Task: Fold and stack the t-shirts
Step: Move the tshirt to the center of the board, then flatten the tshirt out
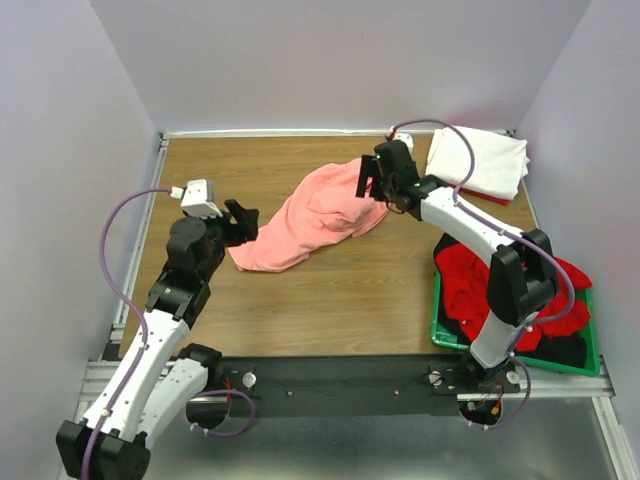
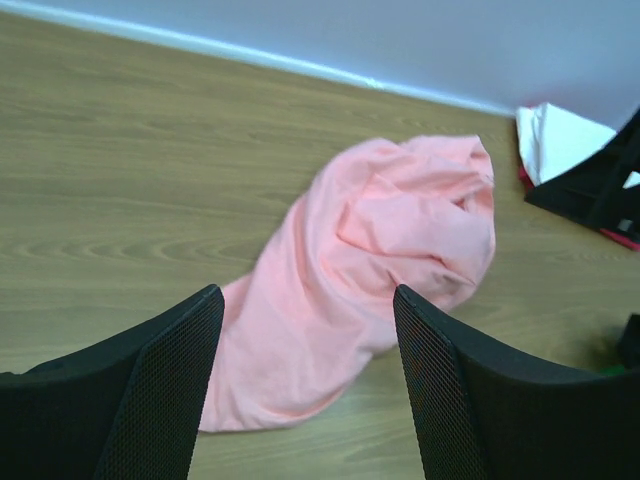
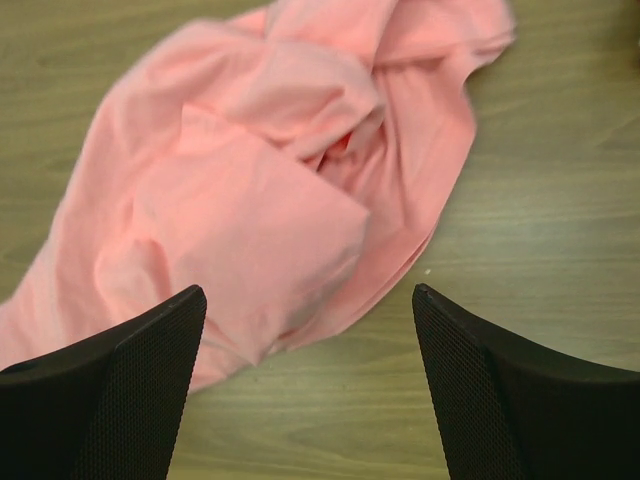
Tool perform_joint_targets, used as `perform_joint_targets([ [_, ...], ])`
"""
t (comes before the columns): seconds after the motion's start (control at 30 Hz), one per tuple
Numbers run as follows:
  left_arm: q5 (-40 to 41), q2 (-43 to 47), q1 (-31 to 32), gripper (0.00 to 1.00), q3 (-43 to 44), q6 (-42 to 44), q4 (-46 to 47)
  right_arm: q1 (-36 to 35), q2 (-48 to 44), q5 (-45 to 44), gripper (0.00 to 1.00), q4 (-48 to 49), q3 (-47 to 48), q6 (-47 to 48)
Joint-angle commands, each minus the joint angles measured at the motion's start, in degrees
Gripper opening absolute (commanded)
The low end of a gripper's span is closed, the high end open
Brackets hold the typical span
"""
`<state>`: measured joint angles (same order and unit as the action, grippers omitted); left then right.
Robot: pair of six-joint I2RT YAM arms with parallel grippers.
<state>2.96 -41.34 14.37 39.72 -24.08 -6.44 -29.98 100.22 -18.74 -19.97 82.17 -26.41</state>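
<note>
Left arm: bent at the elbow, reaching in toward the near-left end of the salmon-pink t-shirt (image 1: 310,220); the left gripper (image 1: 240,218) sits just beside that end of the cloth.
Left jaws: spread apart with nothing between them; the pink cloth lies on the wood just past the fingertips.
Right arm: stretched far out, its wrist over the far-right end of the salmon-pink t-shirt, with the right gripper (image 1: 368,180) pointing down at it.
Right jaws: wide apart, holding nothing; the cloth lies beneath them, and I cannot tell whether they touch it.
Salmon-pink t-shirt: a crumpled, unfolded heap in the middle of the table (image 1: 220,170), running on a slant between the two grippers.
Green crate (image 1: 437,335): right of the salmon-pink t-shirt, at the near edge; it holds a bunched red t-shirt (image 1: 470,285) spilling over the rim, and a dark t-shirt (image 1: 565,350) in its near-right corner.
White t-shirt (image 1: 485,160): folded flat, beyond and to the right of the salmon-pink t-shirt; a red edge shows under it.
In the way: from above, the right arm crosses over the crate and hides part of the red t-shirt.
</note>
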Motion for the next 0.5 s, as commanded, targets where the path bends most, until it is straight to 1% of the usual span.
perform_joint_targets([
  [0.0,5.6,-2.3,7.3,0.76,-4.7,-6.2,3.1,-0.5,-1.4,9.2,0.89,5.5,-5.5,-1.5],
  [0.03,7.0,-3.2,9.2,0.77,-5.8,-6.8,4.8,-0.4,-0.9,9.9,0.89,6.2,-7.2,-1.5],
  [0.1,6.3,-6.6,11.3,0.77,-8.2,-8.2,6.1,-0.5,-0.4,9.7,0.89,7.5,-7.9,-1.3],
  [0.13,4.1,-7.9,11.4,0.77,-8.7,-8.6,7.8,-0.5,0.5,9.4,0.89,7.7,-8.0,-1.0],
  [0.2,2.8,-10.9,11.6,0.77,-10.3,-9.1,9.2,-0.4,1.5,9.5,0.89,8.1,-7.9,-0.7],
  [0.27,1.5,-11.9,12.0,0.77,-11.3,-9.7,11.5,-0.5,2.4,9.8,0.90,9.1,-7.6,0.0],
  [0.4,0.6,-11.8,12.0,0.78,-13.9,-9.9,13.9,-0.5,8.1,11.0,0.90,10.5,-5.1,1.1],
  [0.47,0.6,-11.7,12.0,0.80,-14.7,-10.0,15.0,-0.5,10.6,12.6,0.87,10.4,-3.8,1.3],
])
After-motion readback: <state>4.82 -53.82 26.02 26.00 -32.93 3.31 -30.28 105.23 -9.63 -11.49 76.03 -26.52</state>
